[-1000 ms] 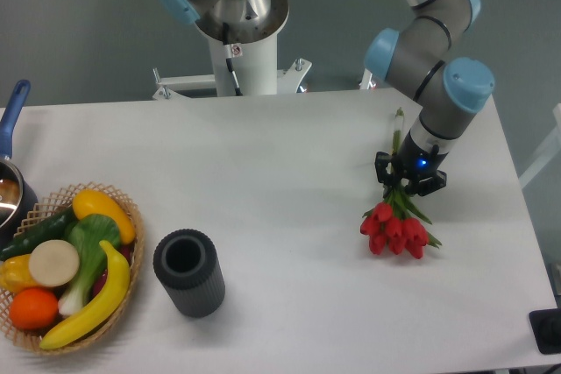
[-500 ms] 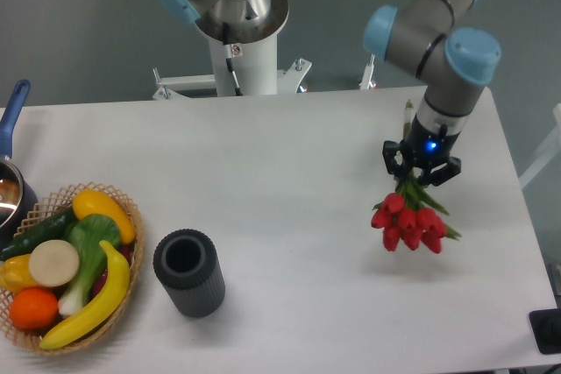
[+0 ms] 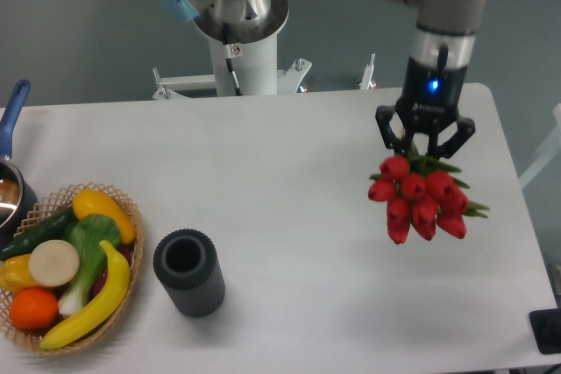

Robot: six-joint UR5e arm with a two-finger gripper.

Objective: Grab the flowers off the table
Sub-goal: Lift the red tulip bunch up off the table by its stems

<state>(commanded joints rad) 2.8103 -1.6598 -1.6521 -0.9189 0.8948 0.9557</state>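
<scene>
The flowers (image 3: 421, 199), a bunch of red tulip buds with green stems, hang in the air above the right part of the white table (image 3: 289, 190). My gripper (image 3: 425, 144) is shut on the stems just above the buds, with its black fingers on either side. The buds point down and toward the camera. Most of the stems are hidden behind the gripper.
A black ribbed cylinder vase (image 3: 188, 271) stands open-topped at the front left. A wicker basket (image 3: 130, 216) of fruit and vegetables sits at the left edge. A pot with a blue handle (image 3: 12, 116) is at the far left. The robot's base column (image 3: 237, 32) stands behind the table.
The gripper has risen with the flowers in it. The bunch has left the tabletop and now hangs higher and larger in view, and its stem end no longer rests on the table.
</scene>
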